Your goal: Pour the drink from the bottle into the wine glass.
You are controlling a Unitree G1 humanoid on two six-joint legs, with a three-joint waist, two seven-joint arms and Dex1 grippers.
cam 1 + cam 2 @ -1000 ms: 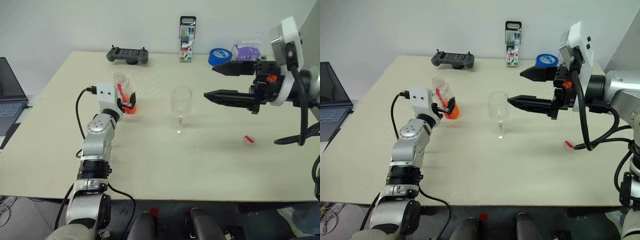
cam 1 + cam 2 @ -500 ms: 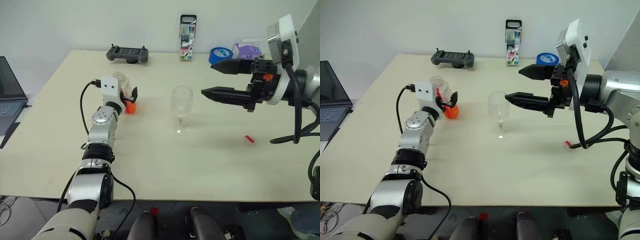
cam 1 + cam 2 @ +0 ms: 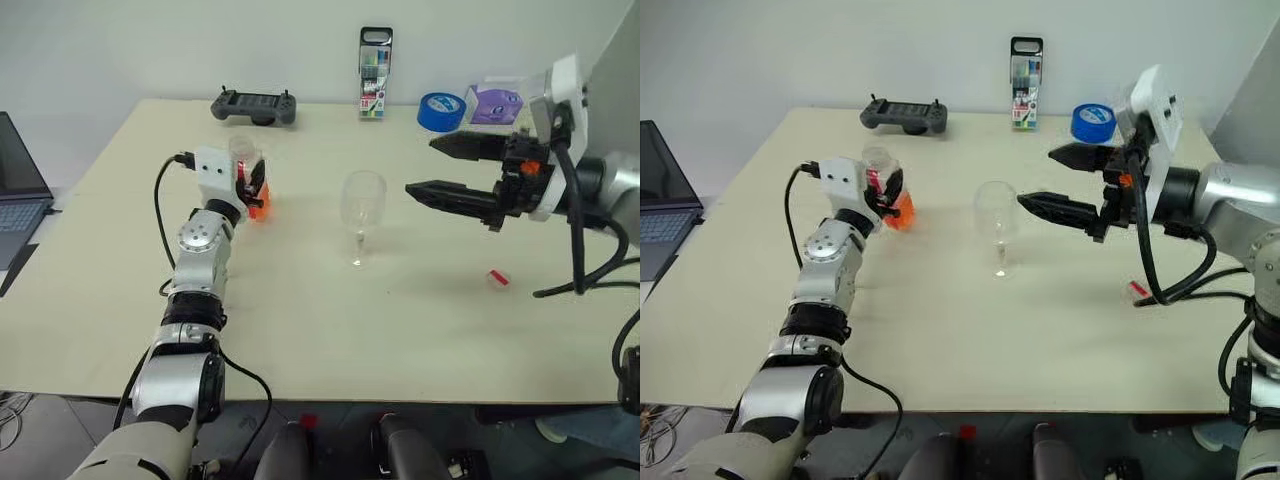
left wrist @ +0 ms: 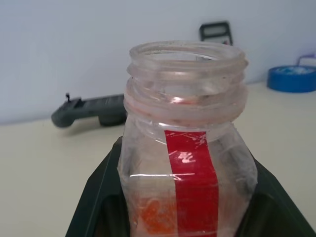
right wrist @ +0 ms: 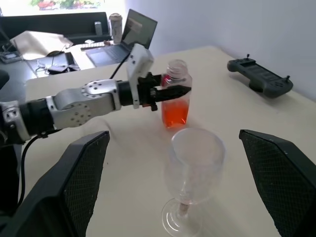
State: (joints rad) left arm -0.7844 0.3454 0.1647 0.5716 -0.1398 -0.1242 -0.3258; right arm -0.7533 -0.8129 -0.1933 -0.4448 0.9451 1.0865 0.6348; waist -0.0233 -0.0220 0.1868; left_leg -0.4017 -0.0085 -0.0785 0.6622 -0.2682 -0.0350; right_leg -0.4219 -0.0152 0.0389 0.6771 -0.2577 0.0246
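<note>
Clear plastic bottle, squarish in the body, with a ribbed screw neck, open at the mouth and scuffed cloudy on the walls; a plain red strip runs down one face, no lettering legible on it. Bright orange drink pooled in the lower part, translucent. Pinched at mid-body by the left gripper, matte black fingers pressed against both flanks, on the left side of the pale cream table; whether the base sits on the surface or just above cannot be told. Compared with a second ago: fingers closed in from spread to clamped, and the bottle upright as before.

Wine glass near the table's middle, colourless and thin-walled, rounded bowl on a slim stem and a flat round foot, empty, standing apart from the bottle. Right gripper above the table on the glass's right, long tapered black fingers with mesh-textured pads spread wide, holding nothing; a little lower than before.

Small red-and-white cap lying loose on the table, to the right of the glass. Along the far edge: grey handheld controller, upright marker pack with print too small to read, blue tape roll. Dark laptop at the left margin.
</note>
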